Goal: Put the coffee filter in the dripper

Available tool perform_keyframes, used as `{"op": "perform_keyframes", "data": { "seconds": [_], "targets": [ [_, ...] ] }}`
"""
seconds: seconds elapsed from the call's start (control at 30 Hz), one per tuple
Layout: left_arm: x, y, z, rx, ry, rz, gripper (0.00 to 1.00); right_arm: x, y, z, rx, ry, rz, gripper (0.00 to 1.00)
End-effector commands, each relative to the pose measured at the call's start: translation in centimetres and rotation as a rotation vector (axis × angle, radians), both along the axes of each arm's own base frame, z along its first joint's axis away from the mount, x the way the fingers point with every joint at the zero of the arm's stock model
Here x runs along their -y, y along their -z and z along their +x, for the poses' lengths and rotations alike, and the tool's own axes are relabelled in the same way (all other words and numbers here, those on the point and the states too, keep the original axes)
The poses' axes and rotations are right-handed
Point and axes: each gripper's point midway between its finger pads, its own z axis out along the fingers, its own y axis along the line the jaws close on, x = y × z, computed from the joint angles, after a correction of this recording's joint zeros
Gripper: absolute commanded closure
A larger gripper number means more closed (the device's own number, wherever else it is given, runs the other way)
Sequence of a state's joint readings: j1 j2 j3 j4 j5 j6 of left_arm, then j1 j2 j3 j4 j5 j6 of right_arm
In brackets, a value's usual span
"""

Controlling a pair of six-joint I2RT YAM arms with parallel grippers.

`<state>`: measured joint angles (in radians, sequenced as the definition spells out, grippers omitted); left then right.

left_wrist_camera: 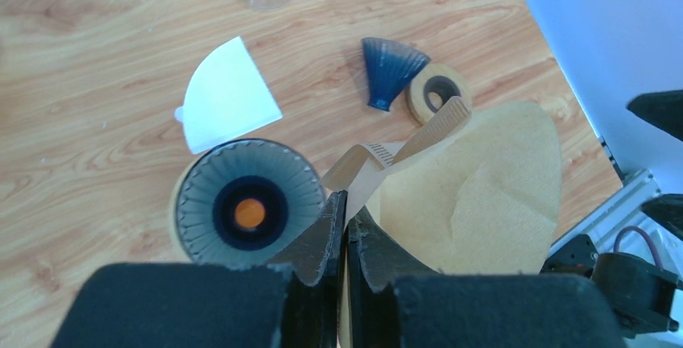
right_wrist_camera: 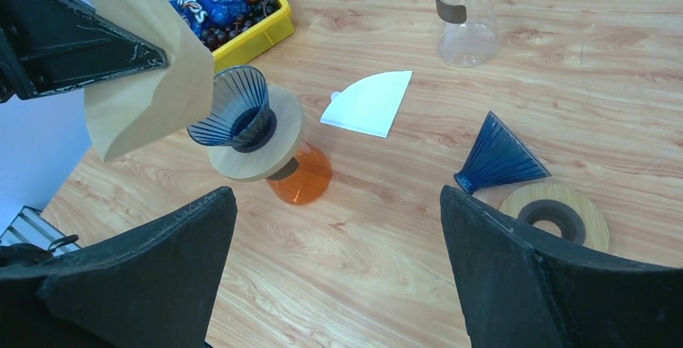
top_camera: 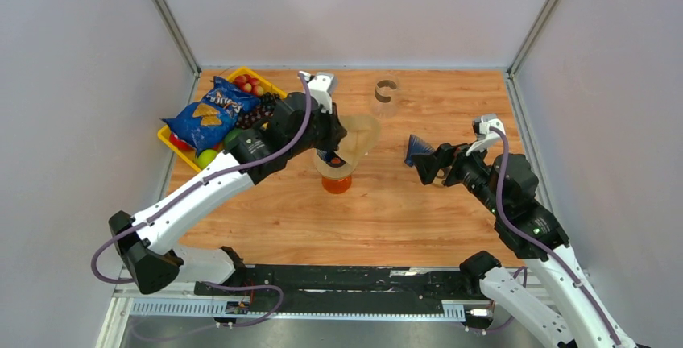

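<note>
**Dripper mid-table, spares to its right**

The tray sits at the far left of the table, a chip bag on the fruit; the dripper stands on a server; the coffee filter, in the left gripper, hangs just beside the dripper's rim; a spare filter lies flat between dripper and glass jug behind; rightward, a loose cone lies on its side, a ring just beside it.

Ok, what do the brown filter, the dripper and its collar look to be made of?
The brown filter looks like unbleached paper, matte, with a crimped seam along one edge. The dripper is translucent blue, ribbed and glossy: glass or clear plastic, I cannot tell which. The collar looks like pale wood, perhaps bamboo, smooth and matte.
</note>
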<state>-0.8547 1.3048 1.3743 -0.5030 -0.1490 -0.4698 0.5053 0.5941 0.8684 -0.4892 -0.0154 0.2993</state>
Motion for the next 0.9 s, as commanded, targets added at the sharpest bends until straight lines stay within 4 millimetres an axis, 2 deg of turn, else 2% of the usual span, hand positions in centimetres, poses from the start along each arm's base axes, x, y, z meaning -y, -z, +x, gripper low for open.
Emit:
{"op": "perform_keyframes", "data": {
  "seconds": [0.0, 0.2, 0.53, 0.77, 0.87],
  "targets": [
    [-2.5, 1.0, 0.4, -0.061, -0.072, -0.03, 0.9, 0.1, -0.4, 0.6, 0.033, 0.011, -0.007, 0.0],
    [-4.3, 3.8, 2.0, -0.137, -0.136, -0.043, 0.89, -0.2, 0.0, 0.7, 0.021, 0.002, -0.017, 0.0],
    [-4.6, 7.6, 2.9, -0.255, -0.137, -0.044, 0.88, -0.1, -0.1, 0.7, 0.024, 0.004, -0.014, 0.0],
    [-5.3, 8.9, 3.2, -0.282, -0.168, -0.021, 0.87, -0.1, -0.1, 0.8, 0.021, 0.006, -0.016, 0.0],
    [-5.6, 8.9, 3.2, -0.28, -0.177, -0.009, 0.82, 0.0, 0.1, 0.9, 0.018, 0.012, -0.019, 0.0]
  ]
}}
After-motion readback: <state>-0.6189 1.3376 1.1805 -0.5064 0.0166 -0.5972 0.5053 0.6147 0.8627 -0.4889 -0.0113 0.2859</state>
